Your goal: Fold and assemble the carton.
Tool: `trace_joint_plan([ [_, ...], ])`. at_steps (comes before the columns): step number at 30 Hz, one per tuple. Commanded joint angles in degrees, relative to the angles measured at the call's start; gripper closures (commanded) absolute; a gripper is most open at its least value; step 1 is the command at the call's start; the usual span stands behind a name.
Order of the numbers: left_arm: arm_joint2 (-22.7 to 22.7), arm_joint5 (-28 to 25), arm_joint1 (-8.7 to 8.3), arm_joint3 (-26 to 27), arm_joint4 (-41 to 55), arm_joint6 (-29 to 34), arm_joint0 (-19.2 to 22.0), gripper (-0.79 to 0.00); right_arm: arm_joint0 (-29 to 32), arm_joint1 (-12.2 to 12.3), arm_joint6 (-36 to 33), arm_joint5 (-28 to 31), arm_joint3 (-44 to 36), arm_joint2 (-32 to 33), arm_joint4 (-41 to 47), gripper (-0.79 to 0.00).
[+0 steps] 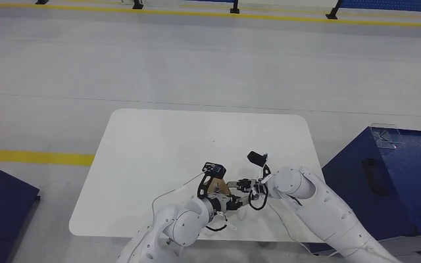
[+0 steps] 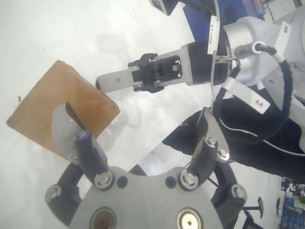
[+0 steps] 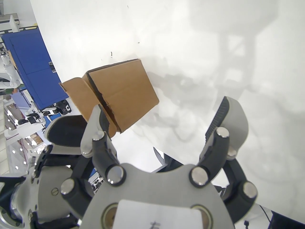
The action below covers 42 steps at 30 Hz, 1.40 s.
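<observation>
Both the left gripper (image 2: 134,113) and right gripper (image 3: 162,107), fingers spread wide, flank the brown cardboard carton (image 3: 124,94) near the white table's (image 1: 164,151) front edge. I'd brace one wall, then fold its flap (image 3: 78,94).

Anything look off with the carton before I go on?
Yes. The carton has one end flap splayed outward, not tucked in, and the edge beside it looks ragged, possibly torn.

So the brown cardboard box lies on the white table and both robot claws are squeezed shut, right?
Not quite: both are open. The left gripper has its fingers wide apart in the left wrist view, the right gripper likewise in the right wrist view. The carton does lie on the white table.
</observation>
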<state>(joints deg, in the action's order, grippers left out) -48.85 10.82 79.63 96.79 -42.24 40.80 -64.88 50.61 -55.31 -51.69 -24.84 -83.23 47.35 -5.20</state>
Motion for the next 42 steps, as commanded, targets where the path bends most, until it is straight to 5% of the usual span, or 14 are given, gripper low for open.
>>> trace_joint_plan([
  [1, -0.02, -0.03, 0.04, -0.1, 0.02, 0.01, 0.08, -0.785, -0.06, -0.17, -0.02, 0.17, 0.16, -0.13, 0.05, -0.785],
  [42, -0.06, -0.02, 0.65, -0.59, -0.67, 0.25, 0.01, -0.785, -0.89, -2.57, -1.52, -0.87, 2.75, -0.82, -1.82, -0.785],
])
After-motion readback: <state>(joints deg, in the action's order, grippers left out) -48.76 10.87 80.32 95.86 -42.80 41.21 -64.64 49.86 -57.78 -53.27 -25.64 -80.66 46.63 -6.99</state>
